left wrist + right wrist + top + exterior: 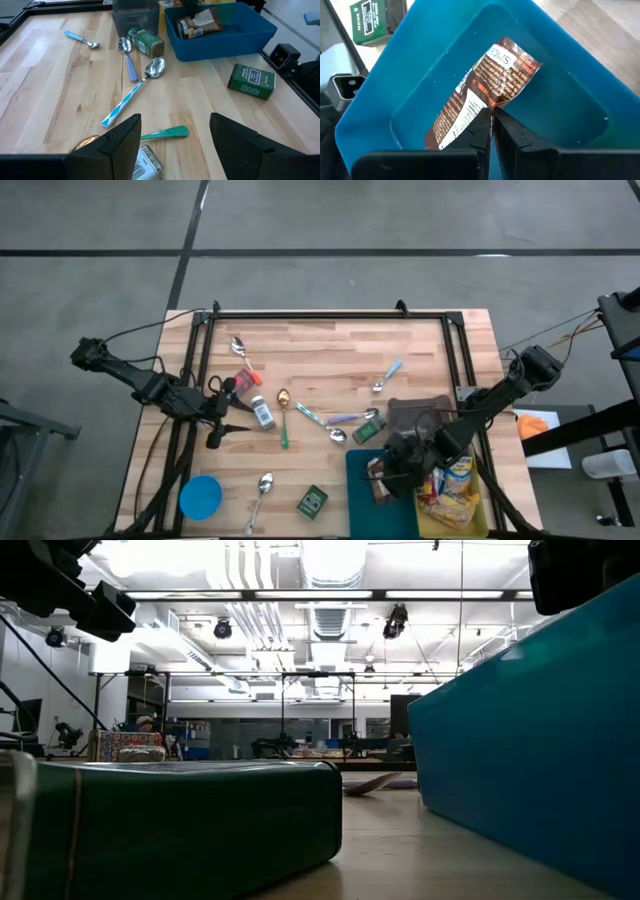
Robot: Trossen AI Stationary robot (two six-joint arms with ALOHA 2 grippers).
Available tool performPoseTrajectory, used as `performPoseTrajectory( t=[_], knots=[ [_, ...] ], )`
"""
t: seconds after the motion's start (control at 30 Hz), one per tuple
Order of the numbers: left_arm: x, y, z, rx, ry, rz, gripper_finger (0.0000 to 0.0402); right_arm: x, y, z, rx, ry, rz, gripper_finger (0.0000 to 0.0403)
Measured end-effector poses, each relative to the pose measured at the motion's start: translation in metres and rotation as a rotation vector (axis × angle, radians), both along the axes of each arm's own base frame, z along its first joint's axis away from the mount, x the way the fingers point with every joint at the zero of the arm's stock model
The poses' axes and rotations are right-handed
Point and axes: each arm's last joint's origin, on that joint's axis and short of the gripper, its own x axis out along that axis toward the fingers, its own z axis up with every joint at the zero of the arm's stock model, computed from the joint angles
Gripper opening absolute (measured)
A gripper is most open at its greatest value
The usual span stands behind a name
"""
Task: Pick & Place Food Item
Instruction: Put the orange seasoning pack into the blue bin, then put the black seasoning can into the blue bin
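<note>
A brown spice packet (485, 87) sits inside the blue bin (570, 100) at the table's near right; it also shows in the left wrist view (197, 24). My right gripper (490, 114) reaches down into the bin (360, 500) and is shut on the packet. Whether the packet's lower end touches the bin's floor, I cannot tell. My left gripper (175, 135) waits open at the table's left (222, 420), above a white-labelled bottle (148, 161), touching nothing. My right gripper pinches the packet's long edge (493, 103), about midway along it, between its two shut fingers. The fingers slant down into the bin from above. The foil creases where the fingertips meet it, and the packet lies tilted in the bin.
A green tin (312, 501) lies left of the bin. Several spoons (131, 95), a green jar (146, 42) and a grey container (420, 415) occupy the table's middle. Yellow packets (452, 485) lie right of the bin. A blue round lid (200, 497) is near left.
</note>
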Motion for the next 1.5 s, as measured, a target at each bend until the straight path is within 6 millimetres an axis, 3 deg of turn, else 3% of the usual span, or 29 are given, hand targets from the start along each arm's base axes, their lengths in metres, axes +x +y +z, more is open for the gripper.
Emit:
performPoseTrajectory(
  t=[0.5, 1.0, 1.2, 1.5],
  knots=[
    [0.0, 0.0, -0.0001, 0.0, 0.001, 0.0, 0.0241, 0.003, 0.0021, -0.0038, 0.024, 0.02, -0.066, 0.0017],
    [0.0, 0.0, 0.0, 0.0, 0.0, 0.0, 0.0241, 0.0034, 0.0019, -0.0043, 0.001, 0.004, -0.049, 0.0202],
    [0.0001, 0.0, 0.0, 0.0, 0.0, 0.0, 0.0241, 0.0034, 0.0019, -0.0043, 0.0, 0.004, -0.047, 0.023],
    [0.0, 0.0, 0.0, 0.0, 0.0, 0.0, 0.0241, 0.0068, 0.0041, -0.0012, -0.007, -0.056, 0.002, 0.0232]
  ],
)
